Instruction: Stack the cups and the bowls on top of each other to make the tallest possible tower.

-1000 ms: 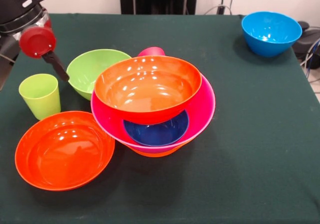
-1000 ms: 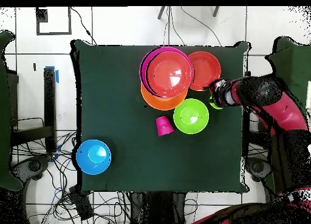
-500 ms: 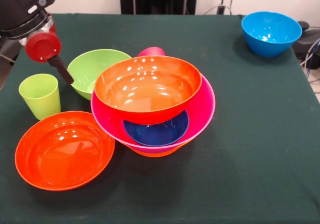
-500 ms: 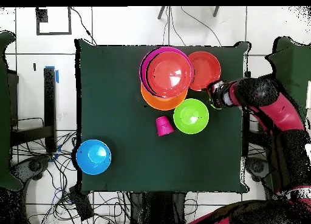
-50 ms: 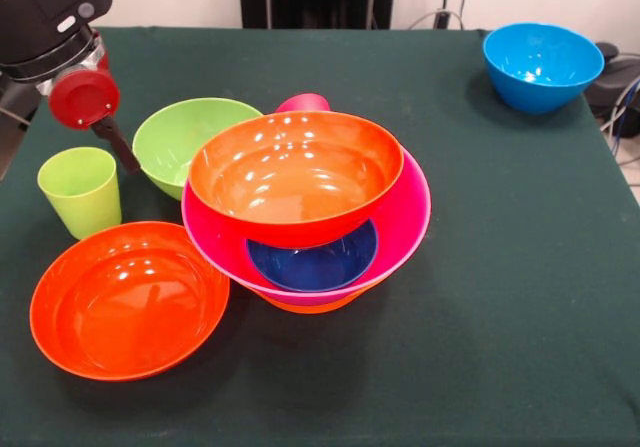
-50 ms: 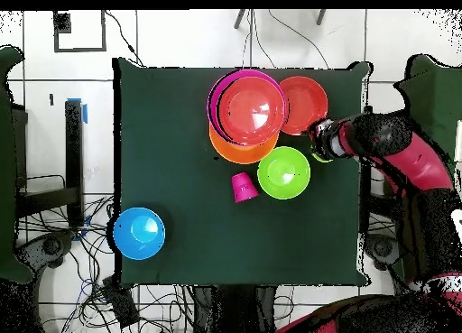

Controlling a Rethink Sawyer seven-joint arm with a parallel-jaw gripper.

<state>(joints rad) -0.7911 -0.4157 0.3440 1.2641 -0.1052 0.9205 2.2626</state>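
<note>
The front view shows the tower [image 5: 308, 207] from the side: a big orange bowl [image 5: 296, 172] lies tilted in a big pink bowl [image 5: 405, 222], a small dark blue bowl [image 5: 315, 262] sits under it inside the pink one, and an orange rim [image 5: 310, 307] shows below at 6 o'clock. The overhead view hides the dark blue bowl and shows the pile [image 6: 245, 113] only as nested circles, but it shows the whole red-pink cup [image 6: 243, 187], which in the front view is only a rim behind the pile.

I count six bowls clearly seen and one more at the bottom of the pile: also a green bowl [image 5: 190, 142], a shallow red-orange bowl [image 5: 128, 300] at 8 o'clock of the pile, and a light blue bowl [image 5: 541, 65] far away at 2 o'clock. Two cups are visible; the lime green cup [image 5: 80, 191] stands upright beside the green bowl.

The gripper [image 5: 108, 132] hangs above the lime green cup, not touching it; I cannot tell how wide it stands.
</note>
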